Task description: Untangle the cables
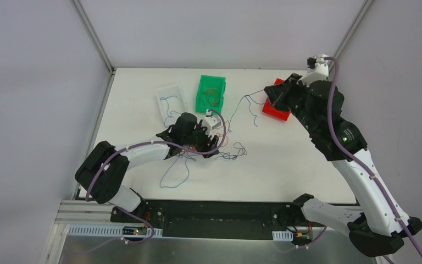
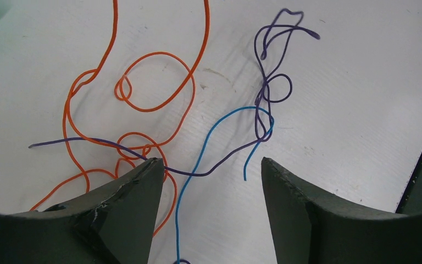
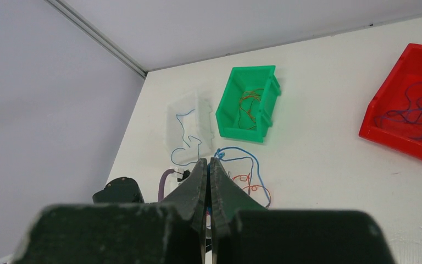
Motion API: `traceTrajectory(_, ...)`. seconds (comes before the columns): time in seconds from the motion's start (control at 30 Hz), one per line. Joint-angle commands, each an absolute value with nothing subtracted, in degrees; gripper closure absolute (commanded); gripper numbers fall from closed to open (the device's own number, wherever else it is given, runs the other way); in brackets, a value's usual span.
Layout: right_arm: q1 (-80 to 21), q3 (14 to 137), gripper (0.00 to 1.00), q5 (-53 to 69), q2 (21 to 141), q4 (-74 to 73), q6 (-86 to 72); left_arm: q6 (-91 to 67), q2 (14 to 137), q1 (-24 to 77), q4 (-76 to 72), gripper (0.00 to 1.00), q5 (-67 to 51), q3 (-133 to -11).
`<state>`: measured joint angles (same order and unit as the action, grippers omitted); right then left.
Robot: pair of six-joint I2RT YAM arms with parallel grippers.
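Tangle of cables (image 2: 262,113) lies on the white bench (image 1: 286,165), left of centre, right under the left tool (image 2: 210,160). The wires are hair-thin and come in three colours. Orange-red lies in several loose loops. One blue strand curves up through the gap between the left tool's fingers. One dark purple strand crosses both and winds round the blue in a small knot. The bunch is loosely spread, not a tight ball. A longer blue loop lies toward the near edge.

Left tool is spread wide and low over the wires, pinching nothing. Right tool (image 3: 210,160) is up by the red bin (image 3: 395,142), fingers pressed together. In the top view a thin blue strand hangs slack and bent from its tip — pinched there, as far as shows.

More wires sit in containers at the far side — orange in the green bin (image 3: 240,130), blue in the clear tray (image 3: 171,126), blue and purple in the red bin.
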<state>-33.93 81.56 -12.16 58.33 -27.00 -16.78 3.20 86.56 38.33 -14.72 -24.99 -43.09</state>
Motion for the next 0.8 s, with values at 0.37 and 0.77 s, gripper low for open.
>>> traceTrajectory(0.37,-33.7,84.9,1.00,-17.3,58.4,-24.4,-14.4,4.0,82.0,38.9,-16.7,0.34,-10.3,-40.9)
traceTrajectory(0.77,-33.7,88.1,1.00,-24.3,59.4,-27.1,-11.7,4.0,81.3,38.9,-18.0,0.36,-5.9,-39.7)
